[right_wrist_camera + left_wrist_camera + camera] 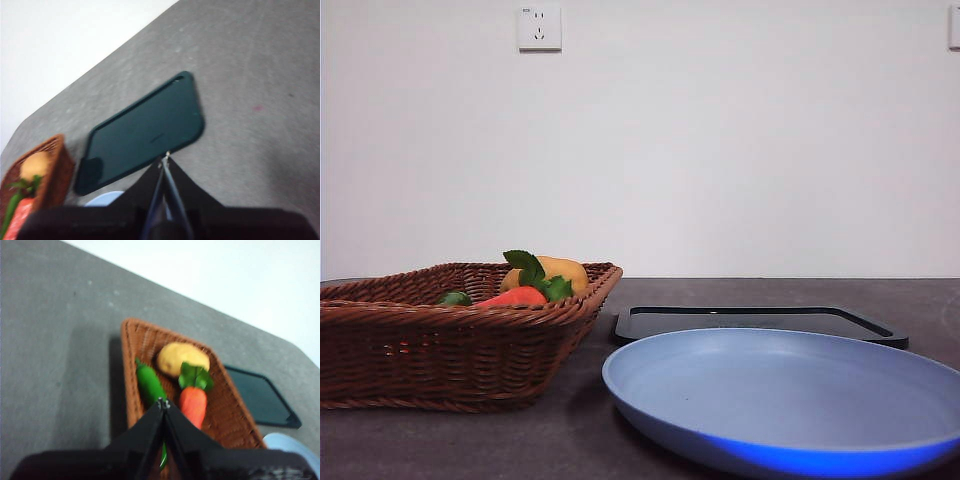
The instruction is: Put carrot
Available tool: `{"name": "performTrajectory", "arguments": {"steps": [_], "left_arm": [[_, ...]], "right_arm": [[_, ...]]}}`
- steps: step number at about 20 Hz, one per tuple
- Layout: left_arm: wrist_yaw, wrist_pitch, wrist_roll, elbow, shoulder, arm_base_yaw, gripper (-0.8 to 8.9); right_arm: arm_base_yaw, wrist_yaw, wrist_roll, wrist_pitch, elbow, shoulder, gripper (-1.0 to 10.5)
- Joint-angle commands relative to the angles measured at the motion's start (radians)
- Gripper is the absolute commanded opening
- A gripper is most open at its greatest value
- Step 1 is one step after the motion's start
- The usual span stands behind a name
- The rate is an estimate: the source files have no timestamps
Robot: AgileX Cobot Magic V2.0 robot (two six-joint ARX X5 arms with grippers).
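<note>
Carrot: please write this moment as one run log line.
glossy red-orange plastic carrot: in brown wicker basket, untouched | left gripper: shut, above basket | right gripper: shut, short of dark tray

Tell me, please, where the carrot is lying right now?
The glossy red-orange plastic carrot lies inside the brown woven wicker basket, at the front view's left, between the slim green pepper and the rounded yellow-brown potato.

No writing, label, brand mark or number can be read anywhere in these views. The wall socket (539, 27) has only its slots and a tiny unreadable mark on a plain white face. The dark tray (145, 131) carries a faint small mark near its middle, too blurred to make out as letters. The blue plate (790, 400) and the wicker basket (450, 350) are unmarked.
</note>
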Motion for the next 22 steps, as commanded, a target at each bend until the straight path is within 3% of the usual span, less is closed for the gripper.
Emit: {"name": "performTrajectory", "arguments": {"steps": [1, 11, 17, 22], "left_arm": [[0.006, 0.011, 0.006, 0.066, 0.089, 0.002, 0.07], [0.109, -0.009, 0.151, 0.303, 0.427, -0.046, 0.07], [0.119, -0.190, 0.301, 0.517, 0.690, -0.208, 0.07], [0.106, -0.197, 0.315, 0.576, 0.818, -0.312, 0.31]], "right_arm": [[0.001, -0.029, -0.042, -0.022, 0.082, 0.076, 0.0], [0.002, -0.118, -0.185, -0.200, 0.332, 0.374, 0.0], [0.006, -0.279, -0.278, -0.285, 0.412, 0.600, 0.2], [0.083, -0.276, -0.296, -0.321, 0.412, 0.733, 1.6]]}}
